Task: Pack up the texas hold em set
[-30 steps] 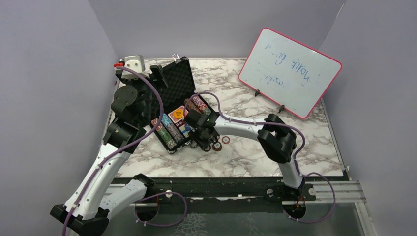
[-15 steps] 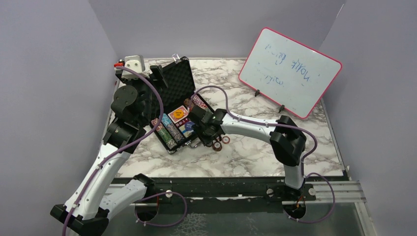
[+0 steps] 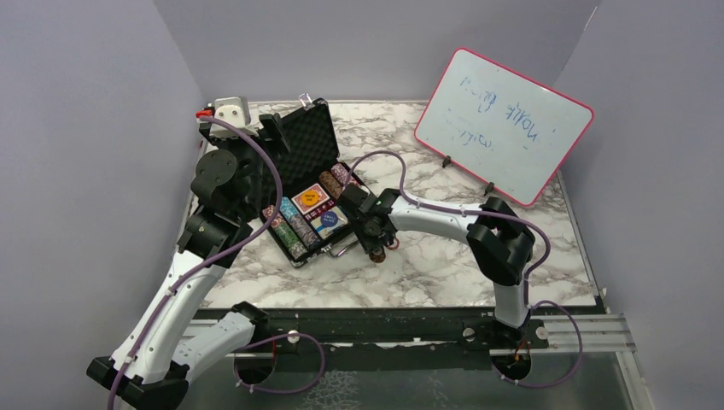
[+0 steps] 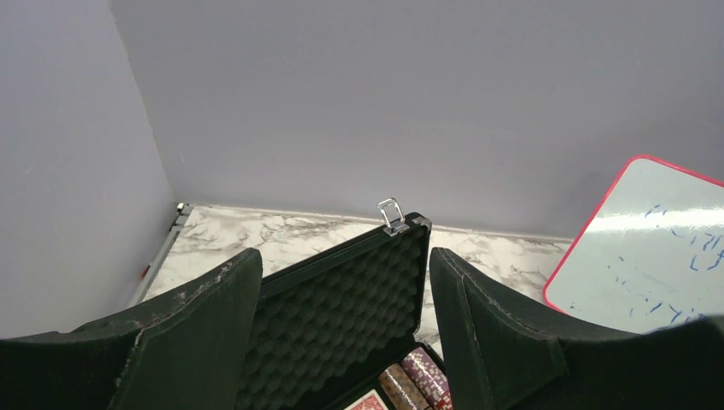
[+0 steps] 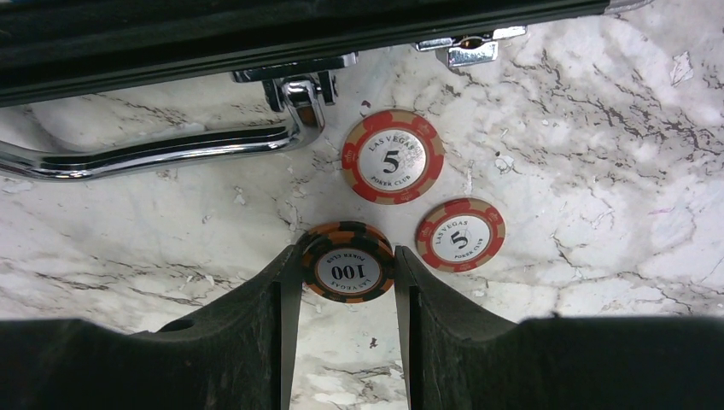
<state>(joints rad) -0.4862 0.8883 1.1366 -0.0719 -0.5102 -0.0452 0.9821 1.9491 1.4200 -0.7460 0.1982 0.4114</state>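
Top view: seeing briefcase (image 3: 300, 224) open on marble top (image 3: 444, 265), lid (image 3: 309, 143) propped up at its far side. Already in the tray: chip rows (image 3: 289, 232) along the near-left, more at the far-right end, red deck (image 3: 310, 198) and blue deck (image 3: 328, 220) between. Can't make out dice at this size, but a button lies on each deck. Right gripper (image 3: 376, 246) down on the marble just off the briefcase's near-right edge. Left gripper (image 3: 270, 128) parked beside the lid's left edge.

Left wrist: fingers (image 4: 196, 333) spread wide, holding nothing. Looking past them at the foam lid and its latch (image 4: 391, 213).

Right wrist: fingers (image 5: 256, 333) closed in on both edges of the 100 chip (image 5: 346, 272), on top of another chip just beside the briefcase handle (image 5: 154, 158). Two red 5 chips (image 5: 393, 156) loose next to it, same side of the briefcase, one closer to the handle.

Progress call: mostly packed. Left to do: these chips into the tray, then lid down and latched.

Surroundings: white-grey veined marble, hard and flat, so expect thin chips to be awkward to lift by the edge. Plain lilac walls (image 3: 85, 128) on three sides. Pink-framed whiteboard (image 3: 504, 124) standing well off to the right of the briefcase, not part of the set.
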